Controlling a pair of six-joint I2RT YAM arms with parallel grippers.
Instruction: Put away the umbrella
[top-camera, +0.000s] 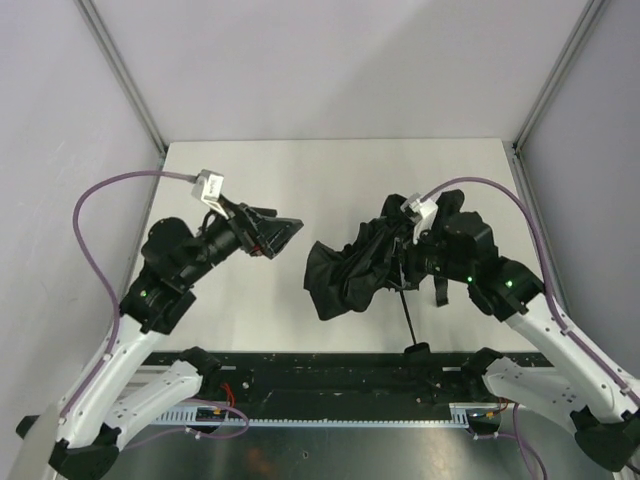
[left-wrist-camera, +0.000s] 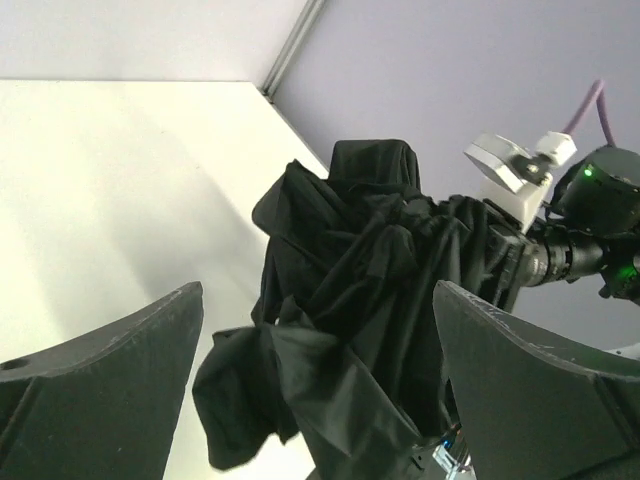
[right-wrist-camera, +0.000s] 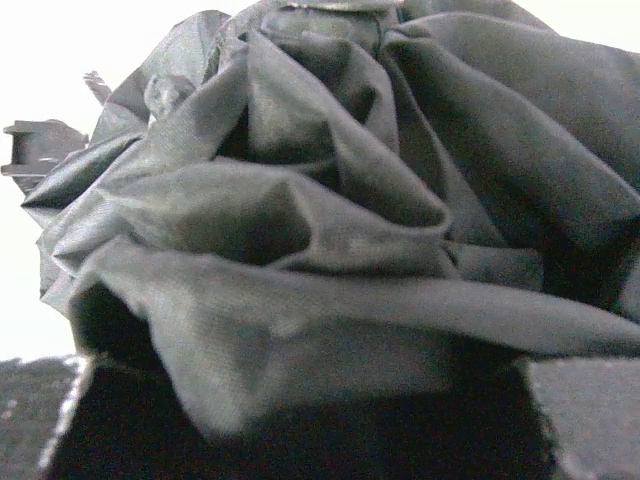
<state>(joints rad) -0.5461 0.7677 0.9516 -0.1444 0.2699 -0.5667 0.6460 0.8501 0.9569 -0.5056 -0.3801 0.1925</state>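
Left tool (top-camera: 283, 234) is spread wide w/ nothing in it, hovering over the tabletop (top-camera: 330, 170) and facing 3 o'clock. Print on its white cam block (top-camera: 209, 185) is too small to read. The umbrella (top-camera: 345, 270) is right at its 3 o'clock, a scrunched black bundle, not touching. Thin shaft (top-camera: 406, 310) drops toward 6 o'clock, handle (top-camera: 416, 348) at the tabletop's near edge. Right tool (right-wrist-camera: 320, 430) is buried in the canopy at the bundle's 3 o'clock side, pinching the fabric afaict.
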